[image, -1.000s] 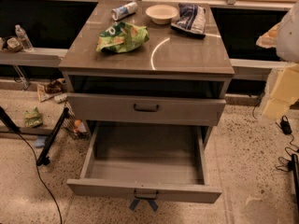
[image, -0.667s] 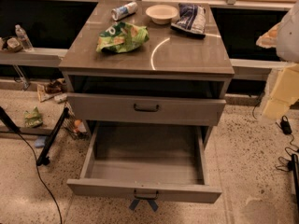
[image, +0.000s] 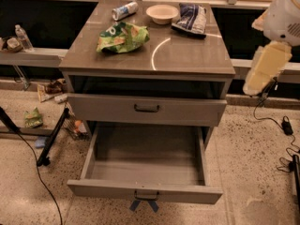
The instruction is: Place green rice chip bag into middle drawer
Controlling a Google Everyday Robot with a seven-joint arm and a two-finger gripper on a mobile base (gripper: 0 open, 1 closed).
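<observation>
We judge the green bag (image: 123, 36) light, crinkly and slippery, best pinched at its edge; the pincer (image: 267, 68), upper right, is open.

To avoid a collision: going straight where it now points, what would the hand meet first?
Probably the speckled floor beside the cabinet. The hand hangs at the right edge, pointing downward, and depth is unclear.

green rice chip bag (image: 123, 36) atop cabinet (image: 187, 55), middle drawer (image: 108, 188) open, gripper (image: 267, 67) right

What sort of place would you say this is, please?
Probably a robot test lab: a grey drawer cabinet staged with a green rice chip bag, cables across speckled floor, the gripper at right.
</observation>
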